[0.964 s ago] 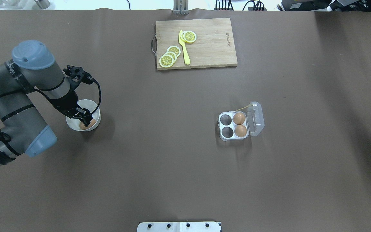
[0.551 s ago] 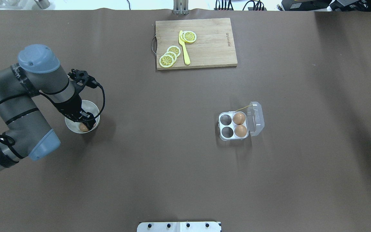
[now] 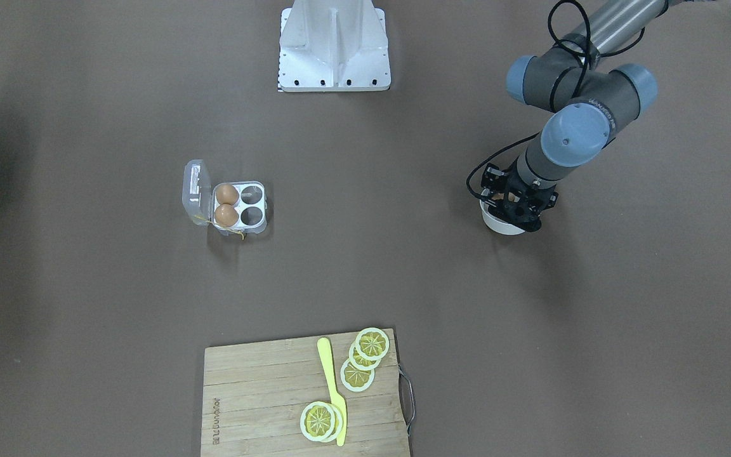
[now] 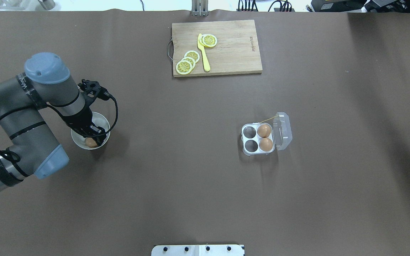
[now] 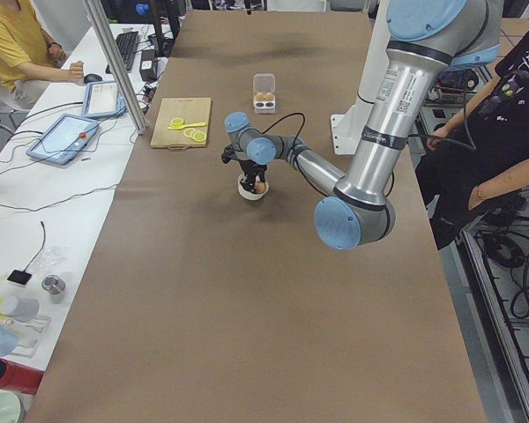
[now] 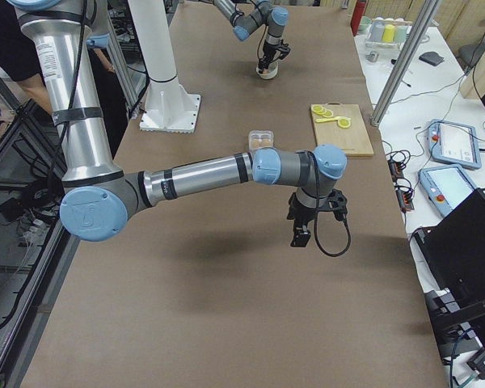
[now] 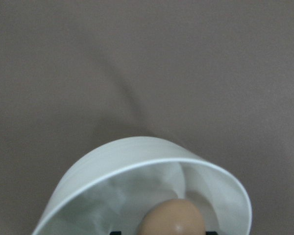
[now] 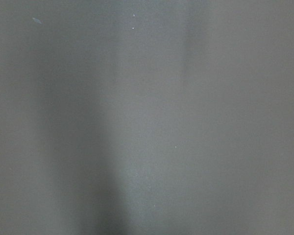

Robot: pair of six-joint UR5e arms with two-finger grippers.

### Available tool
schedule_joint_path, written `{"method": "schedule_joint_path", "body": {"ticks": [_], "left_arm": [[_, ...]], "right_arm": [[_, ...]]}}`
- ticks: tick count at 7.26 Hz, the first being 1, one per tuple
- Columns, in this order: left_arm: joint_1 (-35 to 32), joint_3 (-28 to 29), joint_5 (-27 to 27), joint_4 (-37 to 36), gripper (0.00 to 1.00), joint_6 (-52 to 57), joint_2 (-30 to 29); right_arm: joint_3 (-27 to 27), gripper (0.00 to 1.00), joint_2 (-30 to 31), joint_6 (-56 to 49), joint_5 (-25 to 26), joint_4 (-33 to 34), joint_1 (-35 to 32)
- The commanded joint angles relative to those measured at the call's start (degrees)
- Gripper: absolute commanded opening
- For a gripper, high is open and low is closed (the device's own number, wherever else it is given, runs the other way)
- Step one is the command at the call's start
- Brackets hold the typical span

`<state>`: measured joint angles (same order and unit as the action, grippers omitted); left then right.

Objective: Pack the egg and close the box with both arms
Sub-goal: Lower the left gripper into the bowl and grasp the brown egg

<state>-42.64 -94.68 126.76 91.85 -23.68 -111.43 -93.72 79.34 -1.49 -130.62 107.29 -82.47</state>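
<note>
Two cameras look down on the counter [image 4: 190, 185] from high up, one from each long side; both see the box [image 4: 258, 139]. Two more look along it from the ends. Each wrist has one too: the left is very close to the white bowl [image 7: 103, 169].

The left claw [image 4: 97, 136] is down inside the bowl [image 7: 103, 169], whose white wall rings it on every side, so the only open way is straight up. An egg [image 7: 172, 218] sits between its fingers. To the claw's right, open worktop [image 4: 176, 170] runs to the box [image 4: 258, 151]. Its two free cells [image 4: 250, 132] face the claw, with two more eggs [image 4: 264, 131] and the raised lid [image 4: 284, 131] behind them. The board [image 4: 233, 53] lies well off that line.
</note>
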Motion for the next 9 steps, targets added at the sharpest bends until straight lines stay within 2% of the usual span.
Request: {"method": "schedule_joint_path", "body": {"ticks": [1,7,9], "left_arm": [[0.01,0.11,-0.02,0.0,0.52,0.04,-0.1],[0.01,0.03,0.16,-0.52,0.5,0.04,-0.19],[-1.65,-1.02,3.75,-0.79,0.5,0.04,-0.19]], "right_arm": [[0.03,1.0,0.02,0.0,-0.07,-0.07,0.03],[0.21,1.0,0.02,0.09,-0.07,-0.15,0.03],[0.21,1.0,0.02,0.09,-0.07,-0.15,0.03]]}}
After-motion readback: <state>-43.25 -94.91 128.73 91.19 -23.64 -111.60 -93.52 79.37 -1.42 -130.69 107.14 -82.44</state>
